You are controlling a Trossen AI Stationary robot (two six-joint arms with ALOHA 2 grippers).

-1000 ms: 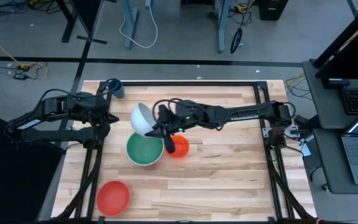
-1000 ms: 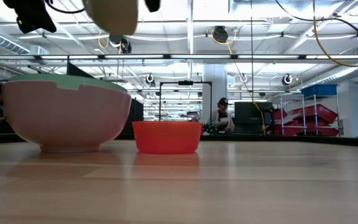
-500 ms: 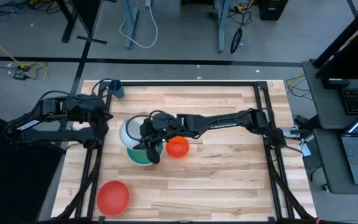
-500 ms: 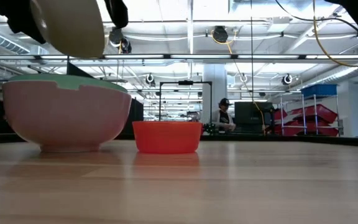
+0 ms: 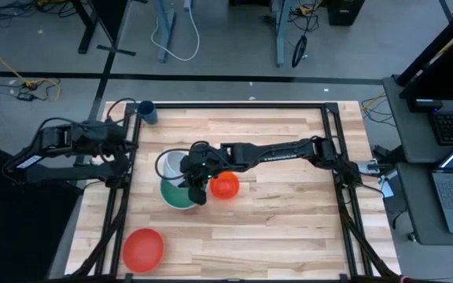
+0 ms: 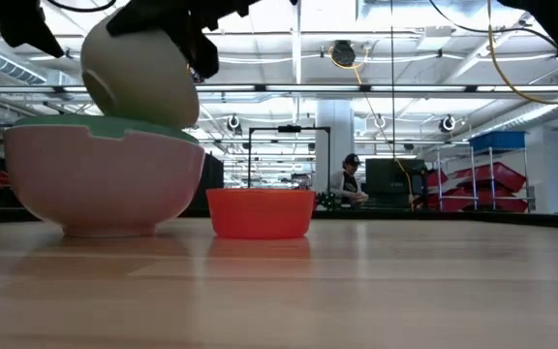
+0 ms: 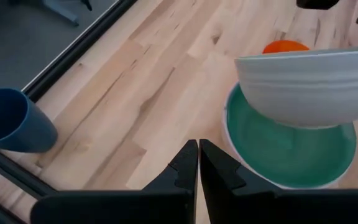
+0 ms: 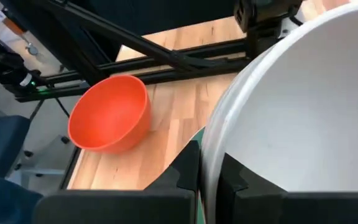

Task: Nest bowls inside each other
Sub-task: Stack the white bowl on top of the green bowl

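My right gripper [image 5: 192, 179] is shut on the white bowl [image 5: 171, 165] and holds it over the green bowl [image 5: 178, 196]. The green bowl stands at the table's middle left. In the low view the held bowl [image 6: 141, 76] hangs tilted just above the green rim [image 6: 134, 124]; I cannot tell whether they touch. The small orange-red bowl [image 5: 226, 186] stands on its base just right of them. The red bowl [image 5: 143, 248] stands at the near left. My left gripper [image 7: 198, 163] is shut with nothing in it, left of the green bowl. My right gripper holds the white bowl by its rim [image 8: 211, 146], one finger [image 8: 188, 167] outside the wall and the other inside. The fingers come from the table's right, slanting down. The bowl hangs tilted, mouth mostly up, over the green bowl.
A dark blue cup [image 5: 145, 111] stands at the far left corner, beside the left arm. A black frame rail [image 5: 234, 105] runs round the table. Bare wood lies to the right and at the near edge.
My right gripper has gone toward the table's left and down with the white bowl. The bowl was beyond the green bowl with its mouth tipped sideways; now it is above the green bowl and turned more upright. My left gripper has drawn back toward the left edge.
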